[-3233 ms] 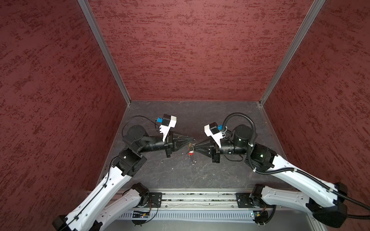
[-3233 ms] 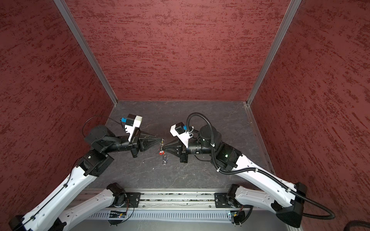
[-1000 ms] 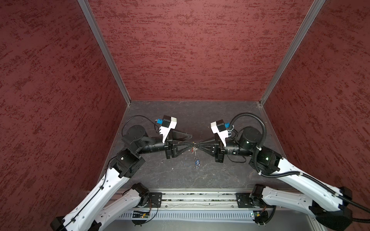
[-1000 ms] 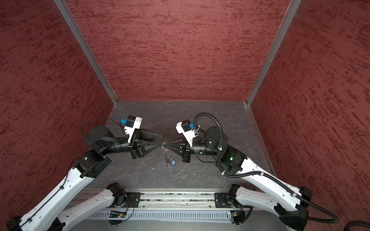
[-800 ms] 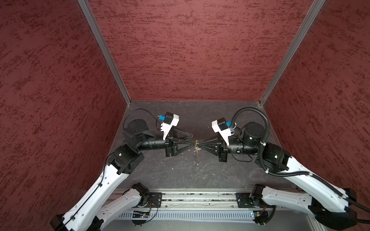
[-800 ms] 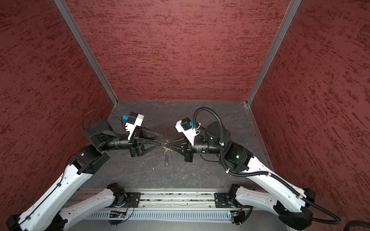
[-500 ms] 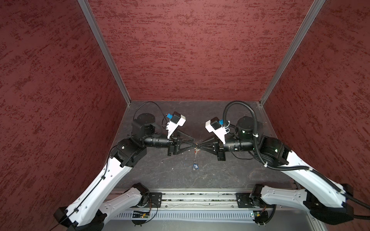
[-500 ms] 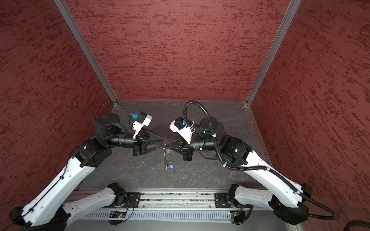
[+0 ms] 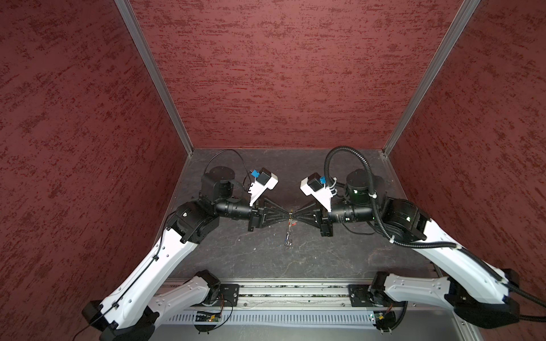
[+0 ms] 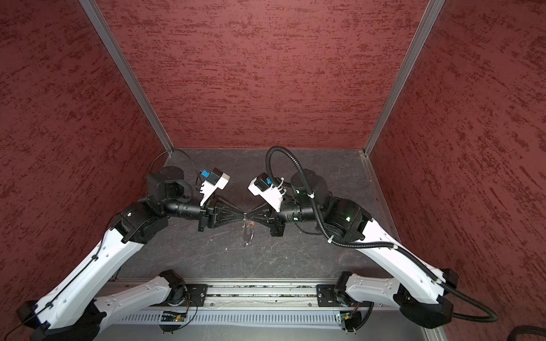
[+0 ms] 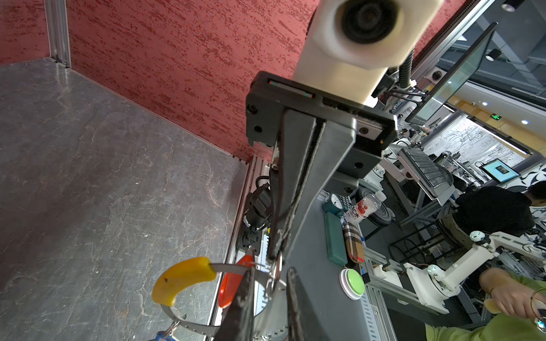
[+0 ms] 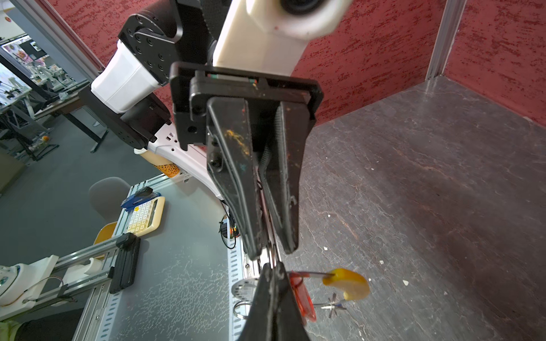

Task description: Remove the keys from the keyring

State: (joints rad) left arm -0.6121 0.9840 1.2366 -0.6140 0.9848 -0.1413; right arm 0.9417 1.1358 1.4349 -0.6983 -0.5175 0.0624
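Two white and black robot arms meet tip to tip over the middle of a dark, stone-patterned counter [image 9: 236, 254], enclosed by red textured walls. In both top views the left gripper [image 9: 287, 213] and the right gripper [image 9: 294, 213] point straight at each other, almost touching. The keyring [image 9: 291, 220] hangs between their tips, clear of the counter, and the keys [image 9: 287, 238] dangle from it; it is unclear if their lowest ends reach the surface.

In the left wrist view, the right gripper [image 11: 273, 258] has its jaws pressed together on a small silver ring [image 11: 276, 276] of the keyring. The left gripper [image 11: 270, 270] has its jaws narrowly apart on either side of that ring; whether they touch it cannot be told. A thin metal band curves away from the ring, carrying a curved yellow section [image 11: 183, 280]. A red-orange tag [image 11: 232, 283] hangs just beside the jaws, and a blue tag [image 11: 161, 337] barely shows at the frame's edge.

The right wrist view shows the yellow section [image 12: 348, 282] and red-orange tag [image 12: 302, 295] beside the closed right gripper [image 12: 273, 267].
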